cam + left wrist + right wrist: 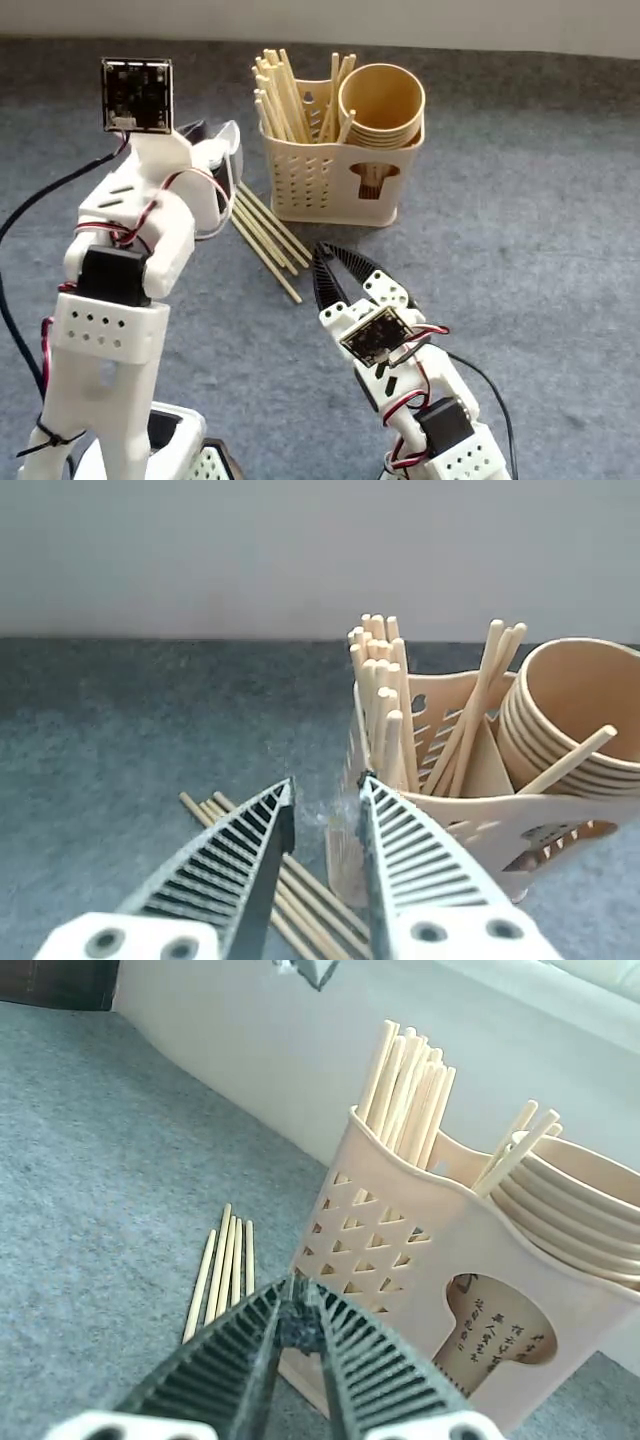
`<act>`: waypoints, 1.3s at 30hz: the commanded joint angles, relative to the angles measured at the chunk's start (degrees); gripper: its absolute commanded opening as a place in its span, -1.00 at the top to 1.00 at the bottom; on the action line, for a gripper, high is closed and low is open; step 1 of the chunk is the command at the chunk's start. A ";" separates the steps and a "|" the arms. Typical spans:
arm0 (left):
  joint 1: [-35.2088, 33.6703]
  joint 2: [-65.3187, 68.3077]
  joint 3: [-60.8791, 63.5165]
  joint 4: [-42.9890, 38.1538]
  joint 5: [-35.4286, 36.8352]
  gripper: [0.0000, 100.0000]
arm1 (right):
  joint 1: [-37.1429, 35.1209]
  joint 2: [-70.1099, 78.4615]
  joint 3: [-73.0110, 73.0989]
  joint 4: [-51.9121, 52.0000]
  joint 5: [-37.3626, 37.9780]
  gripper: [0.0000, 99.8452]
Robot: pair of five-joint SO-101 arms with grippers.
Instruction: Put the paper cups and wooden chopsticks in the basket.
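Loose pale wooden chopsticks [270,240] lie flat, long axis upper-left to lower-right, beside the beige perforated plastic basket [325,185]; left hand [325,792] spread, right hand [300,1300] pressed together.

Beige plastic basket [330,185] upright on grey carpet [520,220], two compartments. Stack of paper cups [382,100] in one compartment, mouths up. Bundle of chopsticks [285,95] standing in other compartment, tilted. Several loose chopsticks [268,238] flat on carpet, side by side, just beside basket.
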 commanded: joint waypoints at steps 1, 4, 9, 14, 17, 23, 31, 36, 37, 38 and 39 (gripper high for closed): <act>-2.95 -1.63 1.54 3.87 0.35 0.76 | 0.31 -0.48 5.58 0.31 0.53 0.99; -5.85 -1.54 6.29 3.78 5.54 0.76 | 0.31 -0.48 5.58 0.31 0.53 0.99; -8.57 -1.45 13.76 0.26 6.68 0.76 | 0.31 -0.48 5.58 0.31 0.53 0.99; -9.63 2.24 15.34 -0.79 6.77 0.76 | 0.31 -0.48 5.58 0.31 0.53 0.99; -9.63 9.89 11.38 0.62 6.86 0.76 | 0.31 -0.48 5.58 0.31 0.53 0.99; -9.63 26.68 1.19 5.27 6.86 0.76 | 0.31 -0.48 5.58 0.31 0.53 0.99; -9.71 40.92 -8.13 8.70 6.95 0.76 | 0.31 -0.48 5.58 0.31 0.62 0.99; -9.36 46.46 -10.95 8.35 6.95 0.76 | 0.31 -0.48 5.58 0.31 0.62 0.99; -9.27 47.52 -11.82 8.35 6.95 0.76 | 0.31 -0.48 5.58 0.31 0.62 0.99; -9.27 48.66 -12.70 8.53 6.95 0.76 | 0.31 -0.48 5.58 0.31 0.62 0.99; -9.27 49.80 -13.58 8.53 6.95 0.76 | 0.31 -0.48 5.58 0.31 0.62 0.99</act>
